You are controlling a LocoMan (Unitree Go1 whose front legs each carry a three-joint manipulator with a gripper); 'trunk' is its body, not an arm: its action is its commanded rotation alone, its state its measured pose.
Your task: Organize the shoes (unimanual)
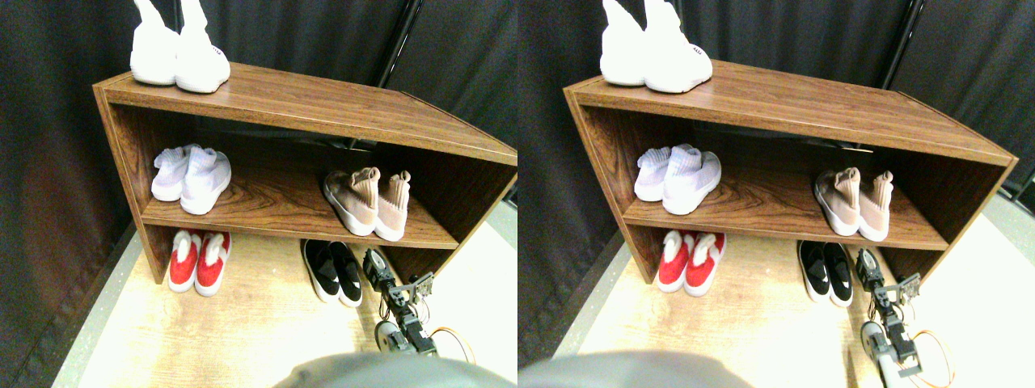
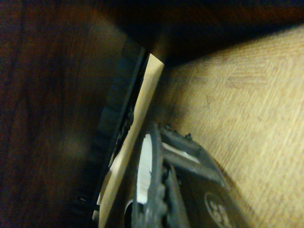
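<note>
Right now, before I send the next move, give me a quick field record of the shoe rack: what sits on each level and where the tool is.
rack: brown wooden shoe rack, one inner shelf, standing on the floor
top: all-white high-cuff pair, left end
shelf left: pale knit pair
shelf right: beige-tan pair, heels out
floor left: red-and-white pair
floor right: black pair, side by side
tool: right tool low on the floor, just right of the black pair
tool jaws: not discernible
</note>
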